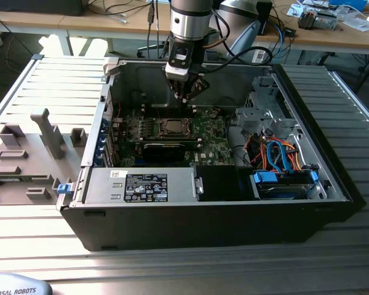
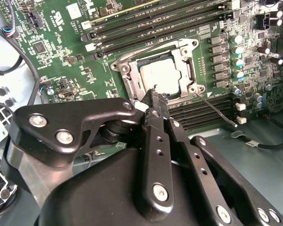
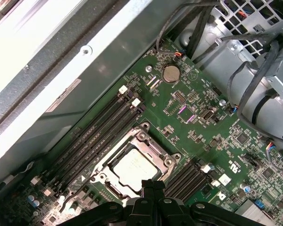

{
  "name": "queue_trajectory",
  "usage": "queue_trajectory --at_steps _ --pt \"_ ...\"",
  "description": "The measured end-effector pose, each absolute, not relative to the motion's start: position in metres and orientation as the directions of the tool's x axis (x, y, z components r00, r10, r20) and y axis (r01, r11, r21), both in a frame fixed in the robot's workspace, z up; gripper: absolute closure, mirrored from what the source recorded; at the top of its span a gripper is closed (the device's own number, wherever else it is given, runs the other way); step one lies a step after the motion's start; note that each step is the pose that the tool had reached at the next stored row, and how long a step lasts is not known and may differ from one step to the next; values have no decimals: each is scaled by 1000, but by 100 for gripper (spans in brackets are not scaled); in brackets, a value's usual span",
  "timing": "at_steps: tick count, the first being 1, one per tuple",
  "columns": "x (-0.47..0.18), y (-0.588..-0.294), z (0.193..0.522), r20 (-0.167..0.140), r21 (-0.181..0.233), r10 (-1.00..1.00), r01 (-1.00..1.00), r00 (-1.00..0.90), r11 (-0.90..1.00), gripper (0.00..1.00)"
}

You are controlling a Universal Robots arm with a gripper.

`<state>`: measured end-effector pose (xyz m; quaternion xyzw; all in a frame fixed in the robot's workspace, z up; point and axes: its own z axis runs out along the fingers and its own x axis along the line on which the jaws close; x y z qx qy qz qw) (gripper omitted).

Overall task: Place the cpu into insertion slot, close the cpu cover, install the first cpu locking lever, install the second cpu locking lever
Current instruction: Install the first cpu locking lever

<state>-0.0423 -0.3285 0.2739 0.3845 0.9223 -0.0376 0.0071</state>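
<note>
Second wrist view, jaws: closed on each other with nothing between them, tips just at the rim of the insertion slot (image 2: 124, 69).
Cpu (image 2: 162, 75): seated flat inside the slot, directly beyond the tips; square, so no long axis to match.
Cpu cover (image 2: 156, 56): appeared to lie down on the slot, its window framing the chip.
Wire lever (image 2: 217, 107): ran slantwise outward from one slot corner; latched or free, I could not tell.
Exterior view, arm (image 1: 190, 24): stood upright over the slot, inside the computer case (image 1: 203, 227) on the table (image 1: 332, 246).
</note>
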Motion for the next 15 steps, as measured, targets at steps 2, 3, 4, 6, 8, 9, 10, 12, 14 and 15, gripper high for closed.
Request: queue_trajectory --at_steps 2,3,4,6,8,9,10,12,14,15 --pt "-42 -329 274 -42 -64 707 708 -706 704 89" --pt "-42 -329 274 -42 -64 706 707 -707 704 89" --pt "-42 -329 274 -42 -64 704 705 -709 706 89" --pt "-42 -329 274 -42 -64 702 703 -711 708 89" --pt "-42 -329 274 -42 -64 699 701 -713 711 89" --pt "-42 -329 274 -42 -64 698 699 -714 712 89" --pt "-42 -329 274 -42 -64 697 698 -716 713 89" --pt "-42 -329 274 -42 -64 696 697 -717 714 89" --pt "-42 -329 274 -42 -64 693 695 -719 717 89" --pt "-42 -329 274 -42 -64 692 694 -720 718 89"
